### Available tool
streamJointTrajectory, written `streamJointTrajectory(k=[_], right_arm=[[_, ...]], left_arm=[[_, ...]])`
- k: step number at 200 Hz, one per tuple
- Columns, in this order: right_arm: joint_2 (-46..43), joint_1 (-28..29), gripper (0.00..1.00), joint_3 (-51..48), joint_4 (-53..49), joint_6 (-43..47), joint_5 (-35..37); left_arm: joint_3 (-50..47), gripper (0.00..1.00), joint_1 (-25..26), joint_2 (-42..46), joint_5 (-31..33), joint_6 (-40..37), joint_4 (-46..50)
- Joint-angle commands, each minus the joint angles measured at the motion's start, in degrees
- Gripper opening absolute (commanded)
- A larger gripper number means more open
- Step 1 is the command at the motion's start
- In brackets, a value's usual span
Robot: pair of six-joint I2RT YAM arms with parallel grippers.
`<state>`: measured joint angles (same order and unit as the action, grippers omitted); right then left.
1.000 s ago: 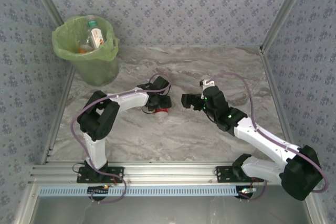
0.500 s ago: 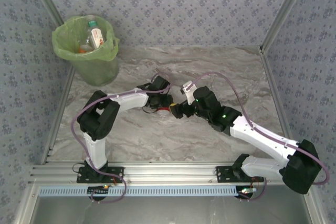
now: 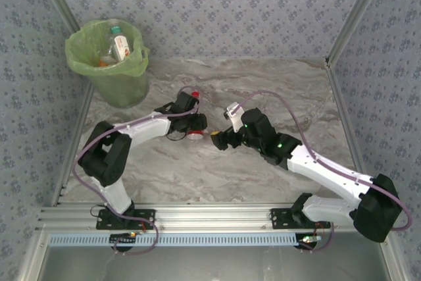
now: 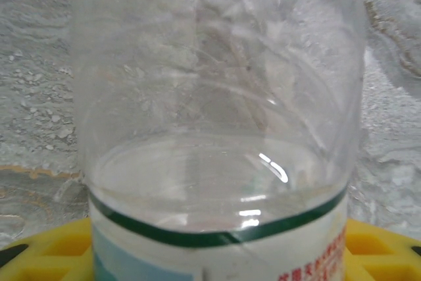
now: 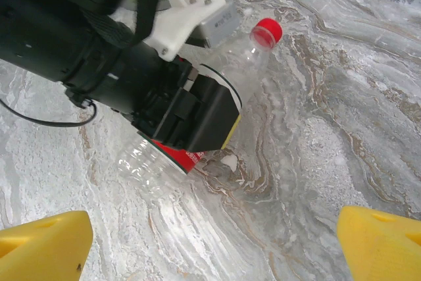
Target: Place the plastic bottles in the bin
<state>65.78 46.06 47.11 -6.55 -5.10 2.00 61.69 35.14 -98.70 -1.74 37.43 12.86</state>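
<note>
Two arms meet mid-table in the top view. The left gripper (image 3: pixel 192 125) is clamped across a clear, red-capped bottle (image 3: pixel 195 136), well right of the bin (image 3: pixel 118 87), where other bottles (image 3: pixel 118 45) lie in the green liner. The right gripper (image 3: pixel 215 140) sits just beside it, jaws spread.

In the left wrist view, the bottle (image 4: pixel 217 129) fills the near space between yellow fingers (image 4: pixel 46 248), with a green line edging its label.

In the right wrist view, the right gripper (image 5: pixel 210 245) has its fingers (image 5: pixel 39 245) wide apart. It faces the left gripper (image 5: pixel 194 118), closed around the bottle (image 5: pixel 253 70), with the marbled table (image 5: pixel 329 129) beneath.

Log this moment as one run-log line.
left gripper: shut on bottle | right gripper: open, near bottle | bin: other bottles inside | stage: bottle not yet binned
</note>
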Motion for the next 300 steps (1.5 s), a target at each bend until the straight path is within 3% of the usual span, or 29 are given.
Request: streamJointTrajectory(k=[1,103,187,300], right_arm=[[0.6,0.3,0.97,2.0,1.4,0.5,-1.5],[1.6,1.1,0.96,2.2,3.8,-1.6,-1.6],[4.3,1.8,0.96,3.5,7.6,-1.7,-1.7],[7.7,2.4,0.96,5.9,14.7,-4.4,0.2]], left_arm=[[-2.1,0.57,-1.0,4.4,-1.2,-1.5,-3.4],[-4.5,0.54,-5.0,18.4,0.2,-7.8,-4.7],[4.0,0.52,-6.8,23.8,6.8,-13.2,0.6],[13.4,0.48,-14.5,27.9,10.7,-19.4,-0.7]])
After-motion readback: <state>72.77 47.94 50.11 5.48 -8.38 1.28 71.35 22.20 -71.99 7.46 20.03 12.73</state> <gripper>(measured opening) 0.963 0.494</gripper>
